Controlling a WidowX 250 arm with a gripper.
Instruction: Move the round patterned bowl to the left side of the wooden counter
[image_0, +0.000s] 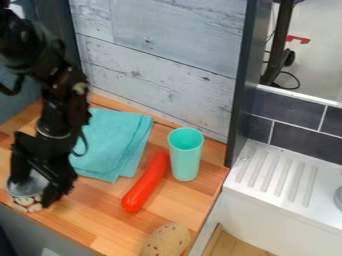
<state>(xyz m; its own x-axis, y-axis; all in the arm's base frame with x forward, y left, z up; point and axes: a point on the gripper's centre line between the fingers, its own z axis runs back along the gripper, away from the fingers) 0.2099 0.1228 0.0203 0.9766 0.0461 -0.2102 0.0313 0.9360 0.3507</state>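
My black fingers (33, 191) at a grey container (24, 189) near a teal cloth (110, 142); whether clamped, I cannot tell.

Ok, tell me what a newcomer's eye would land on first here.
Probably the red, sausage-shaped object, lying slantwise on the wooden counter, with a turquoise cup standing upright on its right. Next, the black arm coming in from the upper left, its hand lowered at a silvery container near the counter's front edge.
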